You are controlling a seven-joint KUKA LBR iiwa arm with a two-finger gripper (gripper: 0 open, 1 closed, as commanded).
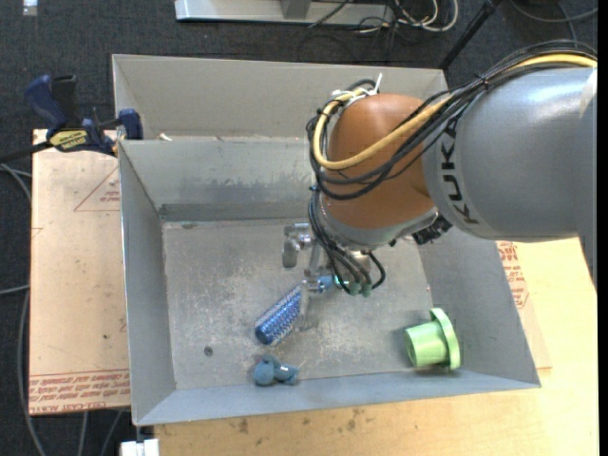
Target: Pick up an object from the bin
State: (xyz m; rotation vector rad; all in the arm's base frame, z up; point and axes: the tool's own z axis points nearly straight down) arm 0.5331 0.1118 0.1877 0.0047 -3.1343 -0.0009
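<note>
Reaching in from the right, the arm (pixel 513 150) is seen bent down over the middle of the grey bin (pixel 142 274), with an orange cover (pixel 375 160) and looped cables at its wrist. Below the cover the jaws are seen parted: the two metal fingers (pixel 294 245) stand apart, only bare bin floor shows between them, and nothing is held. A blue bristled brush (pixel 280 318) lies slanted on the floor just in front and to the left of the jaws. Its upper end is right beside the nearer finger; whether they touch cannot be told. A small blue-grey lump (pixel 272 373) rests by the front wall, near the brush's lower end. A green flanged cylinder (pixel 432 342) lies well apart, towards the front right corner.
</note>
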